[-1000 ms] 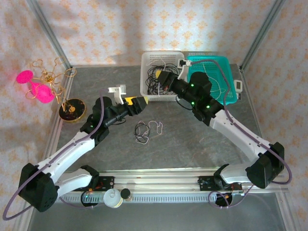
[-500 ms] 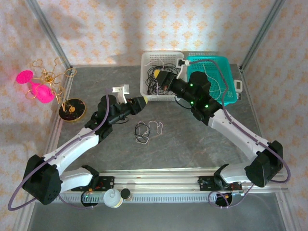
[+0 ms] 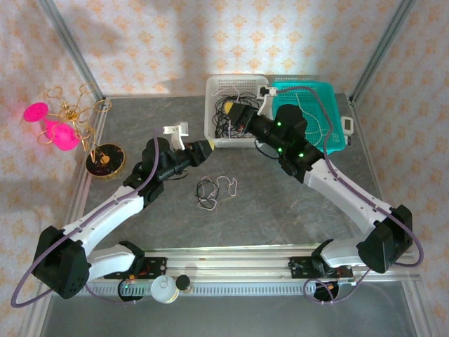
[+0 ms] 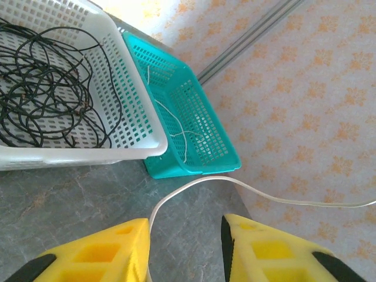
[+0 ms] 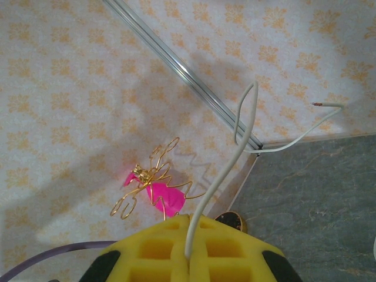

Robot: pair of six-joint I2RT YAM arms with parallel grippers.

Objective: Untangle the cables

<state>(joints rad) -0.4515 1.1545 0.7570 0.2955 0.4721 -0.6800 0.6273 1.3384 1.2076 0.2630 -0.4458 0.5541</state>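
Observation:
A small tangle of black and white cables [image 3: 214, 189] lies on the grey table between the arms. More black cables [image 4: 41, 100] are coiled in the white basket [image 3: 210, 88]. My right gripper [image 3: 235, 116] hovers over that basket, shut on a white cable [image 5: 235, 141] that rises from between its yellow pads [image 5: 189, 220] and ends in a bare tip. My left gripper [image 3: 205, 149] is held well above the table, left of the basket. Its jaws [image 4: 187, 226] stand apart, and a white cable [image 4: 194, 182] runs along the inner face of the left finger without being pinched.
A teal basket [image 3: 330, 98] with thin white cords [image 4: 179, 132] stands right of the white basket [image 4: 135, 117]. A gold wire ornament with pink pieces [image 3: 63, 126] and its round black base [image 3: 105, 160] stand at the far left. Metal frame posts rise at the table's back corners.
The left arm has shifted a little right toward the white basket, and its jaws have narrowed. The right gripper has stayed in place, shut on its cable.

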